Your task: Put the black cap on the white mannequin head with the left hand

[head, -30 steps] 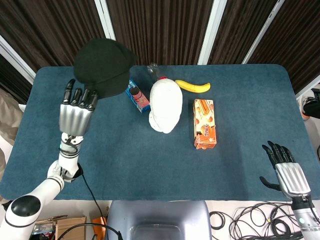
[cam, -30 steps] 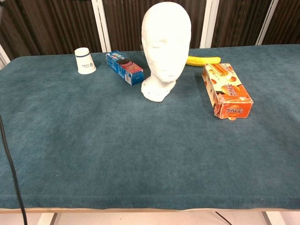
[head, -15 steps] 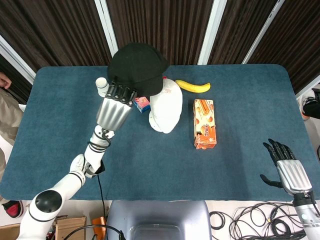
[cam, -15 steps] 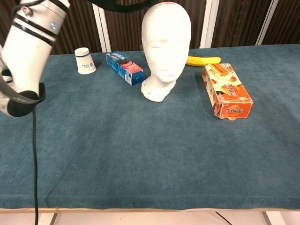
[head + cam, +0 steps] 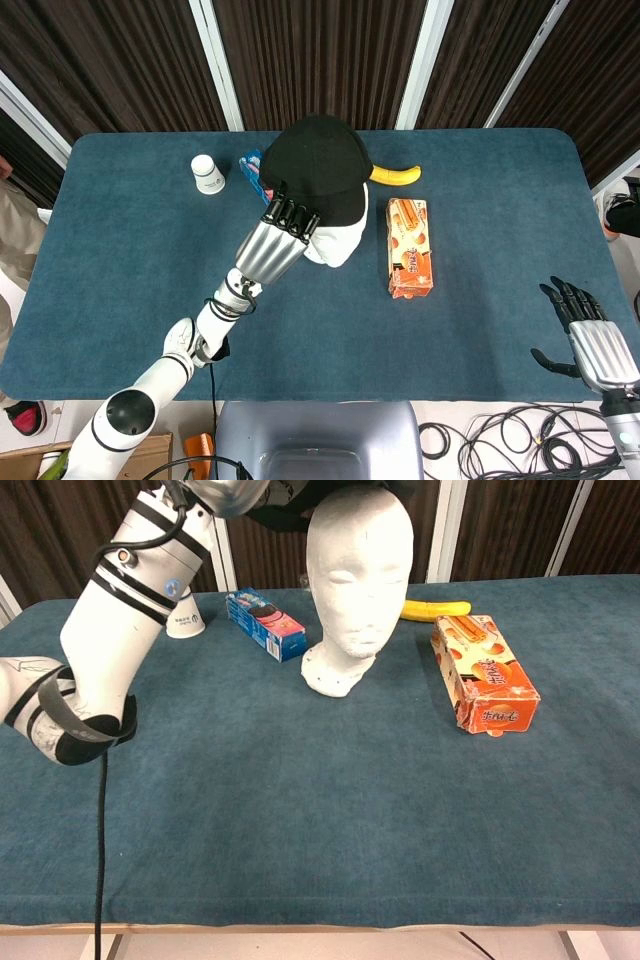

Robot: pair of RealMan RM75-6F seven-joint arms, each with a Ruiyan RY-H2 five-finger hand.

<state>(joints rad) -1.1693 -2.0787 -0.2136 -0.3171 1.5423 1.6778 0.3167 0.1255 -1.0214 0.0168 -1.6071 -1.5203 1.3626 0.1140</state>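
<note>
At frame centre of the head view, the left hand point(image 5: 277, 243) grips the cap point(image 5: 318, 167) by its near edge, over the head point(image 5: 340, 236). Lower it squarely, then release. Right hand point(image 5: 598, 345), lower right, holds nothing, fingers spread.

You see a table point(image 5: 480, 330) w/ dark teal cloth top, rounded corners. Behind its far edge hang dark brown curtains point(image 5: 330, 60) btw. white vertical frames point(image 5: 213, 45). Below the near edge, right corner, black cables point(image 5: 500, 445) lie on a light floor. Lighting is even, no hard shadows.
</note>
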